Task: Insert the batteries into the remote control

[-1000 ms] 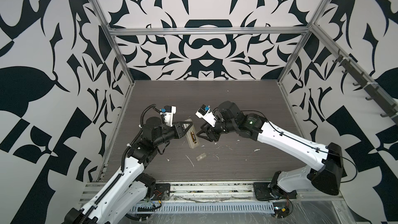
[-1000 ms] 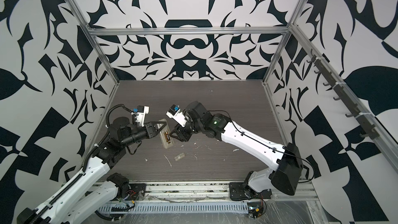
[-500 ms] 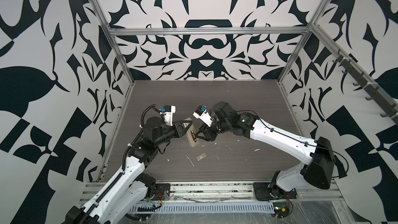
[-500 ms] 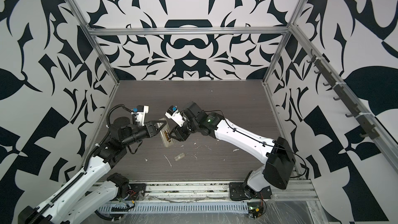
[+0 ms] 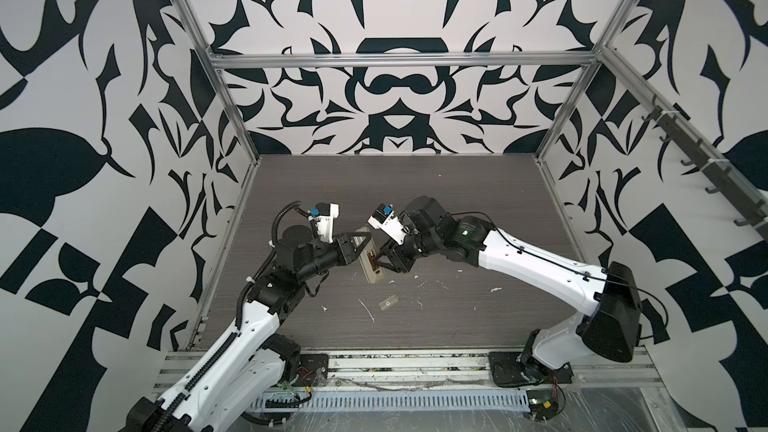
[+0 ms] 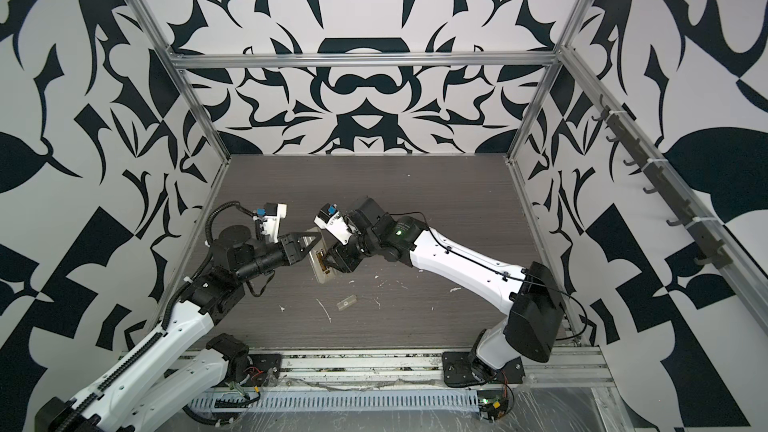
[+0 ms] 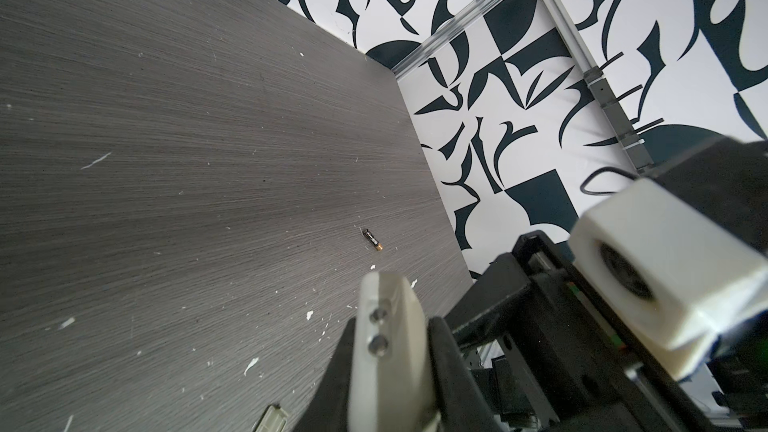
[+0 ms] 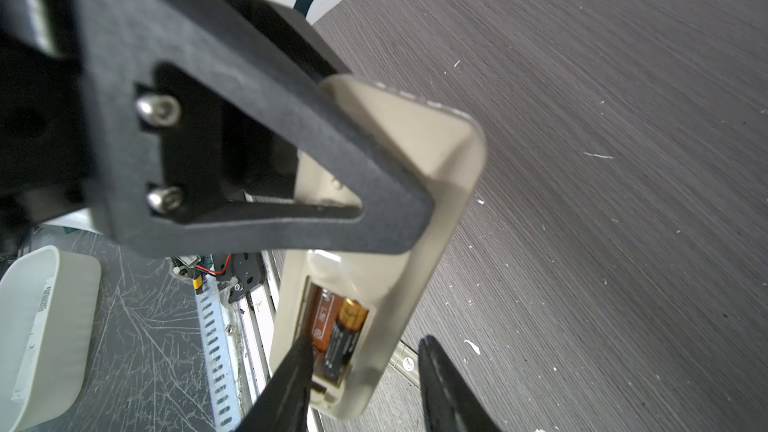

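My left gripper (image 5: 365, 243) (image 6: 316, 243) is shut on the white remote control (image 5: 370, 265) (image 6: 320, 268) and holds it above the table, back side open. In the right wrist view one battery (image 8: 345, 338) lies in the recess beside an orange-labelled slot. My right gripper (image 8: 365, 342) (image 5: 380, 261) is open and straddles that end of the remote control (image 8: 415, 184). One fingertip (image 8: 299, 355) sits at the recess and the other stands clear of the side. A second battery (image 7: 372, 240) lies loose on the table, far off in the left wrist view.
The small translucent cover piece (image 5: 387, 302) (image 6: 347, 303) lies on the table in front of the grippers. White flecks are scattered over the dark wood-grain table (image 5: 457, 201). A white bin (image 8: 41, 326) stands off the table's front edge, by the metal rails.
My right arm has moved left, up to the remote, and its jaws have narrowed a little. The left arm and the remote have stayed put.
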`<action>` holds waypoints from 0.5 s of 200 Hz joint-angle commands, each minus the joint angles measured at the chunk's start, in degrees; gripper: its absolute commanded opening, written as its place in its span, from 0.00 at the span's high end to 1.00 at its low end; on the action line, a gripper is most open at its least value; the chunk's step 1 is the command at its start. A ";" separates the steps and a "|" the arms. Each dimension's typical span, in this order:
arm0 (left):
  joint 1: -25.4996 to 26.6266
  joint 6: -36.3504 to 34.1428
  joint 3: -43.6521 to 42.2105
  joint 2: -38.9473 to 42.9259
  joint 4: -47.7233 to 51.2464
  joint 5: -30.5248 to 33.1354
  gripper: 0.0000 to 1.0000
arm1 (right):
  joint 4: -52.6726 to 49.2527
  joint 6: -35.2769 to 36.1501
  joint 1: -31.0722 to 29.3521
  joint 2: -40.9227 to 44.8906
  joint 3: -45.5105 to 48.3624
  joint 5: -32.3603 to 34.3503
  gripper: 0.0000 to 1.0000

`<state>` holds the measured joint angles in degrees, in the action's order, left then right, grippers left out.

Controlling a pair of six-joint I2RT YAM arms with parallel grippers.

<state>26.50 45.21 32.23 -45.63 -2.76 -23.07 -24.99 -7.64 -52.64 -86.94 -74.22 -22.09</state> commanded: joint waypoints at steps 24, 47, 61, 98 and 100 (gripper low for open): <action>-0.31 0.55 -0.68 -0.08 -2.10 -0.07 1.00 | 1.00 -0.79 -0.35 0.21 -2.78 1.61 0.56; -0.27 0.58 -0.68 0.05 -2.16 -0.17 1.00 | 0.92 -0.88 -0.44 -0.01 -2.77 1.78 0.56; -0.31 0.58 -0.76 0.12 -2.07 -0.20 1.00 | 1.08 -0.89 -0.39 -0.16 -2.78 1.54 0.56; -0.26 0.54 -0.76 0.34 -2.05 -0.15 1.00 | 0.98 -0.80 -0.70 -0.91 -3.48 1.04 0.57; -0.30 0.56 -0.76 0.36 -2.06 -0.14 1.00 | 0.99 -0.82 -0.73 -0.94 -3.48 1.00 0.57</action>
<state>26.46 45.23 32.21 -45.82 -2.79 -23.11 -24.99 -7.92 -52.77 -87.48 -75.07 -20.97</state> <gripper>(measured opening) 0.248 0.434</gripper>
